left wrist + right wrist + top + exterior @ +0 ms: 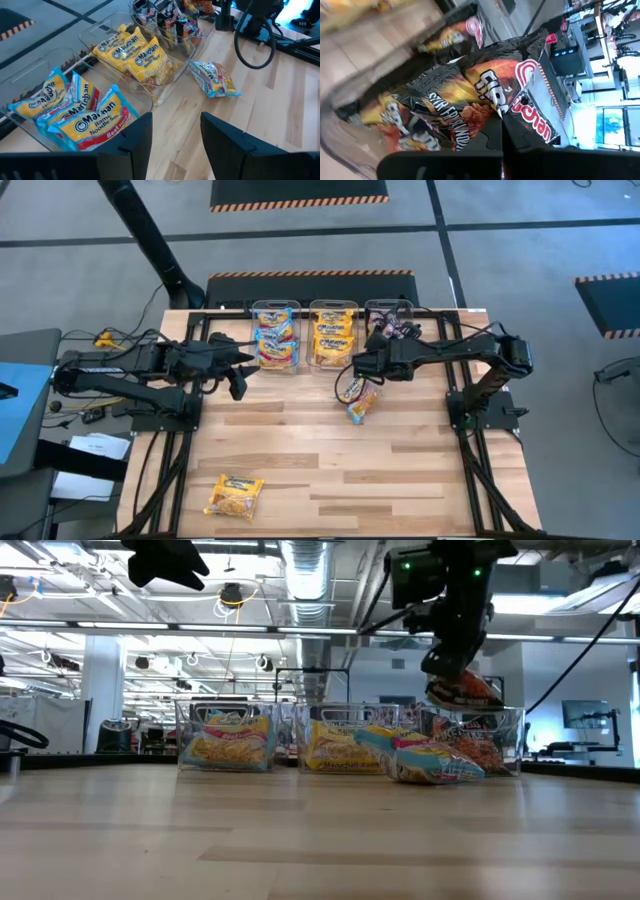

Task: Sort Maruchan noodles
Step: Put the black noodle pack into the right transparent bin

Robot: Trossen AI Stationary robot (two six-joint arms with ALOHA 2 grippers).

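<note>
Three clear bins stand at the table's far edge: blue-pink packets point(276, 340) in the left one, yellow-orange packets point(333, 338) in the middle one, dark maroon-black packets point(385, 320) in the right one. One blue-pink packet point(362, 406) lies flat on the table in front of the bins. A yellow-orange packet point(234, 496) lies near the near left corner. My right gripper point(452, 675) is shut on a dark maroon-black packet point(470, 90), up in the air near the right bin. My left gripper point(175, 135) is open and empty, hovering in front of the left bin. My right gripper pinches the dark maroon-black packet between its two fingers at one edge, beside the red logo point(522, 107). The fingers come from above. The packet point(462, 692) is lifted clear of the table and hangs tilted below the fingers.
The bins' clear walls point(505, 735) stand upright along the far edge. A black frame rail point(300, 308) runs behind them. The wooden table point(330, 470) is bare across its middle and near right part. Cables lie off the table's left side.
</note>
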